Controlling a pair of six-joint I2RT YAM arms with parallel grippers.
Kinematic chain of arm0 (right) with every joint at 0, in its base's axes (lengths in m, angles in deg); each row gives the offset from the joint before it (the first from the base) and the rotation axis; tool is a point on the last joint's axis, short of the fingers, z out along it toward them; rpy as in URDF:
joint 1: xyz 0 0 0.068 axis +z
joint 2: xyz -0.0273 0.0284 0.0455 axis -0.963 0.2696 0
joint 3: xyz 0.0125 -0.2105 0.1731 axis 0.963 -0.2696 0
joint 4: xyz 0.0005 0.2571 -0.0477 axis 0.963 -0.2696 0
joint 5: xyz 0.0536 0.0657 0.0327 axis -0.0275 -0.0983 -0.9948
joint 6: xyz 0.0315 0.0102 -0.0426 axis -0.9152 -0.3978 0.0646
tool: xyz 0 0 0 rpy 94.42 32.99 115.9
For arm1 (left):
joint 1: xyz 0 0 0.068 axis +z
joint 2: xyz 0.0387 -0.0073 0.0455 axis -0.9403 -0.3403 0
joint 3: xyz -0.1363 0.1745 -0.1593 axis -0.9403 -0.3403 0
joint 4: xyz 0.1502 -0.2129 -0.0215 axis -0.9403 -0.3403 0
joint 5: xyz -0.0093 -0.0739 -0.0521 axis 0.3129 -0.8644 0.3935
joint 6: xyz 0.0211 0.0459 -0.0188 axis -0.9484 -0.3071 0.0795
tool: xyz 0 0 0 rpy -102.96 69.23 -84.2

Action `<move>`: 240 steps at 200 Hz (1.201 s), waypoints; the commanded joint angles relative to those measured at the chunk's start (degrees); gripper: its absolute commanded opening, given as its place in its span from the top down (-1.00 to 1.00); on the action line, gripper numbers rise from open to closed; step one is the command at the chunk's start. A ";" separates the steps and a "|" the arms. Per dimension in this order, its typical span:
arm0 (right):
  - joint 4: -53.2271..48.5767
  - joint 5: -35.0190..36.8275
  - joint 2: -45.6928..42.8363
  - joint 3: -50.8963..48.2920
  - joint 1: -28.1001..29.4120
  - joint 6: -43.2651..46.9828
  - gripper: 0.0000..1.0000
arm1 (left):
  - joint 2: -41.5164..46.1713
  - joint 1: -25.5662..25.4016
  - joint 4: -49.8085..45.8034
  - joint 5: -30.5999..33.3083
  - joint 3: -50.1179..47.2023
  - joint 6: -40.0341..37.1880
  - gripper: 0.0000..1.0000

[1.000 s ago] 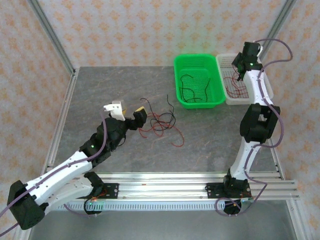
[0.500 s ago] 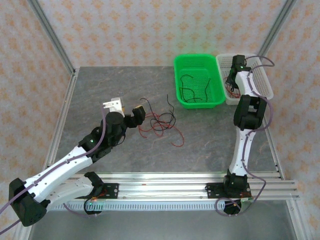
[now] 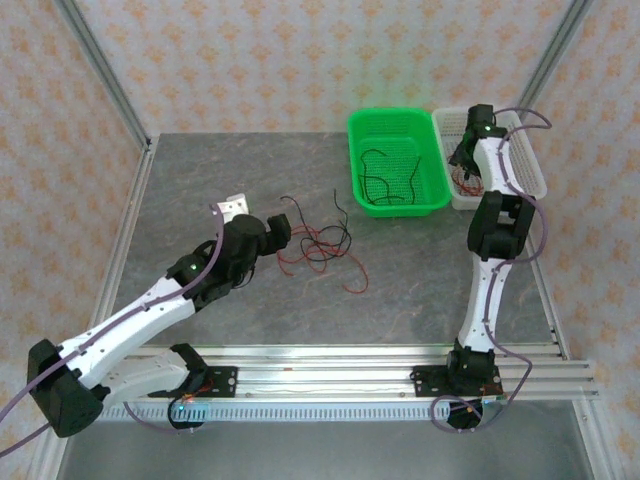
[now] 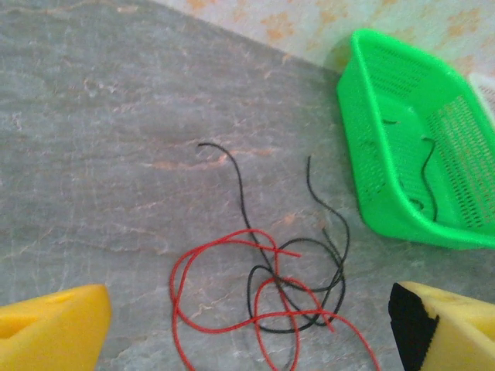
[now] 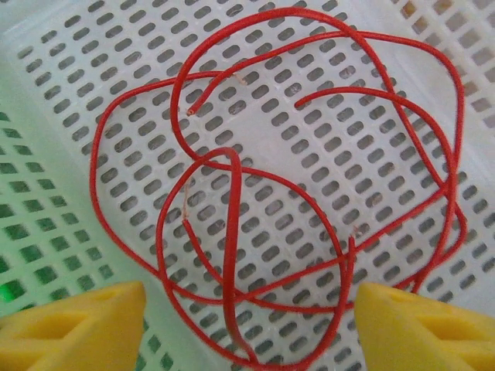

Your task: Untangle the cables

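Walls (image 3: 300, 60) with orange flower paper stand around a grey stone table (image 3: 200, 170). Silver posts (image 3: 100, 70) run up the corners, and a silver rail (image 3: 330, 362) lies along the near edge.

On the left, the left arm (image 3: 150, 310) reaches from the near corner toward the middle of the table. The left gripper (image 4: 249, 317) is high over the table. Its two yellow pads (image 4: 46, 328) are wide apart, and nothing is held between them.

Just right of it, in the middle of the table, lies a tangle of cables (image 3: 320, 245). Red loops and thin black strands cross each other there.

Further right, at the far side, sits a green basket (image 3: 355, 150) with a few black cables (image 3: 385, 185) inside. A white basket (image 3: 440, 115) sits right beside it, on its right.

The right arm (image 3: 495, 230) stands tall on the right and bends down into the white basket. The right gripper (image 5: 249, 317) has its yellow pads apart too and holds nothing. It is just above a bunch of red cables (image 5: 230, 247) curled on the white floor full of holes.
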 commanded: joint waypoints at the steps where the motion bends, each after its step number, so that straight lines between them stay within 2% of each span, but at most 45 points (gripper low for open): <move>1: -1.50 -1.12 -9.29 -2.14 -0.31 -0.82 -0.50 | -2.07 0.20 -4.33 0.27 2.05 2.40 -0.86; 41: 4.99 -2.18 -24.43 -16.78 1.22 -1.57 -0.53 | -9.12 3.51 -3.68 -4.73 1.54 1.87 -0.81; 81: 11.92 -2.93 -41.77 -35.21 5.95 -1.78 -0.52 | -17.05 6.59 -0.94 -8.09 1.83 -0.41 -0.72; 129: 17.35 -8.24 -59.82 -54.85 11.65 -3.57 -0.44 | -27.22 10.08 2.77 -10.92 5.21 -5.19 -0.51; 177: 18.82 -10.00 -70.58 -66.40 17.81 -7.68 -0.35 | -37.04 11.11 5.21 -11.72 11.46 -10.13 -0.35; 240: 20.80 -10.07 -76.17 -73.96 23.27 -13.06 -0.29 | -47.66 11.99 2.31 -10.28 19.89 -11.97 -0.29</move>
